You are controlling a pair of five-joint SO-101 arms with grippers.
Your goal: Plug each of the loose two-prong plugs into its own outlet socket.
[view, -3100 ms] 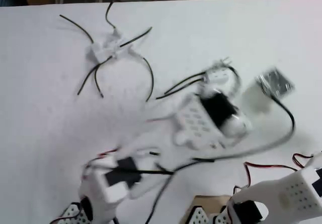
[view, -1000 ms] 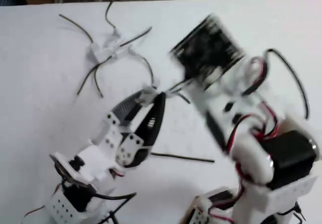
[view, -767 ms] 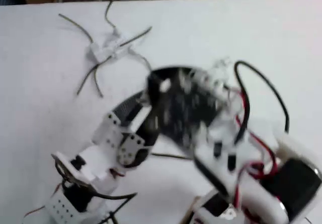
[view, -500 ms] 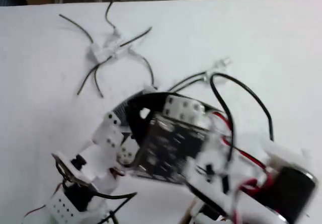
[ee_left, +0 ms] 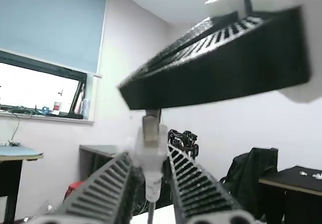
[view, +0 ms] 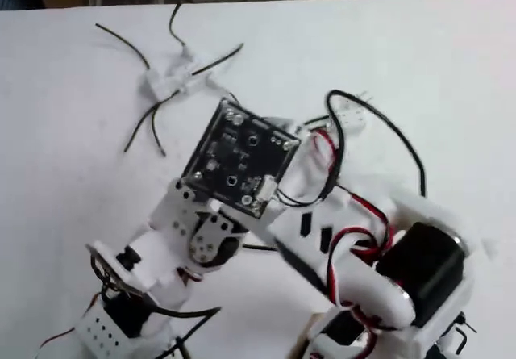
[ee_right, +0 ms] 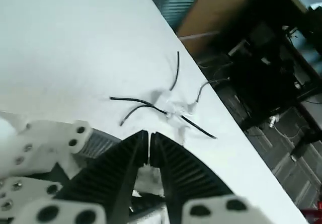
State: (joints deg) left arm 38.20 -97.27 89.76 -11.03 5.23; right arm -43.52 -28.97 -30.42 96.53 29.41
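**Left gripper clamped on a white plug, right gripper close over it**

Nearest the bases, in the high view: two arms crossed over the white table [view: 72, 173]. Left arm [view: 161, 254] underneath, right arm [view: 387, 270] on top. Square black circuit board [view: 242, 161] of the right arm facing the camera, over the spot where the two meet.

Under that circuit board, from the left wrist view: left gripper [ee_left: 150, 153] closed to the width of one white plug [ee_left: 151, 166]. Two grey ribbed fingers [ee_left: 108, 183] pressed against its flanks. Plug's metal end sticking out past the fingertips, thin wire trailing back between the fingers. Just past the metal end, a black ribbed slab [ee_left: 216, 68] belonging to the other arm; touching or just clear, not tellable.

Right gripper [ee_right: 149, 136]: two black ribbed fingers [ee_right: 121, 168] drawn together to a thin slit at the tips. One white lump visible through the wider gap behind the tips; gripped or merely beyond, not tellable.

Just beside the circuit board's near edge: one loose black wire [view: 260, 248], flat on the table.

Near the board, on the right arm's side: one white connector [view: 349, 117] with black leads, apart from both grippers.

Farthest, beyond the board on the left arm's side: one knot of white connectors [view: 172, 77] with six black wire tails fanning out. Number of connectors inside the knot not countable.
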